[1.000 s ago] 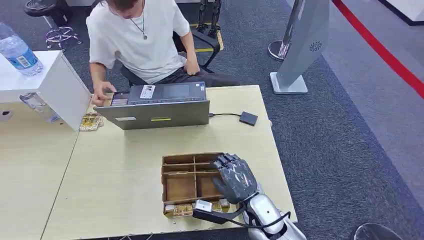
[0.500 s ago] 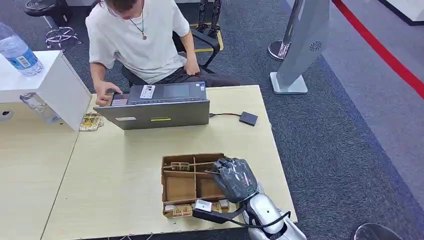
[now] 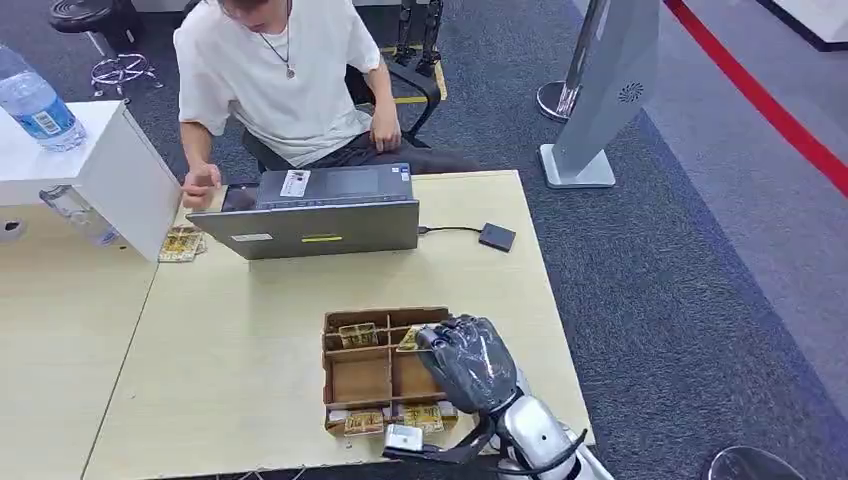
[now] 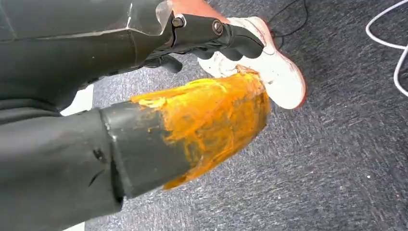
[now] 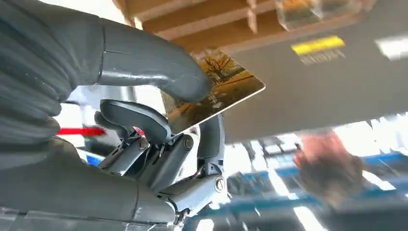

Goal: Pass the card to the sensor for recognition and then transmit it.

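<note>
One yellow-printed card [image 5: 211, 94] is pinched in the right hand [image 3: 470, 362], the thick grey thumb [image 5: 144, 57] pressing on its printed face and the darker fingers [image 5: 139, 120] underneath, as the right wrist view shows. From the head view this hand sits over the right end of the brown cardboard divider tray [image 3: 345, 385], with a corner of the card just visible at the tray's upper right compartment. More yellow cards lie in the tray: one in its upper left compartment [image 3: 357, 334] and several along its near strip [image 3: 390, 420].

The tray stands near the front edge of the pale wooden table [image 3: 230, 340], close to the table's right edge, where the tabletop drops off to grey carpet [image 3: 680, 290]. Between the tray and the grey laptop [image 3: 320, 212] lies a broad bare stretch of tabletop. The small black square sensor [image 3: 497, 237] rests near the table's right edge, joined to the laptop by a thin black cable [image 3: 448, 229], well apart from the tray with bare wood between them.

Behind the laptop sits a person in a white shirt [image 3: 280, 80], one hand at the laptop's far left corner. A white box [image 3: 110, 170] with a clear water bottle [image 3: 35, 105] on it stands at the left.

The left hand [image 4: 211, 38] hangs above the carpet in its wrist view, dark fingers extended holding nothing, near a white shoe [image 4: 279, 77].
</note>
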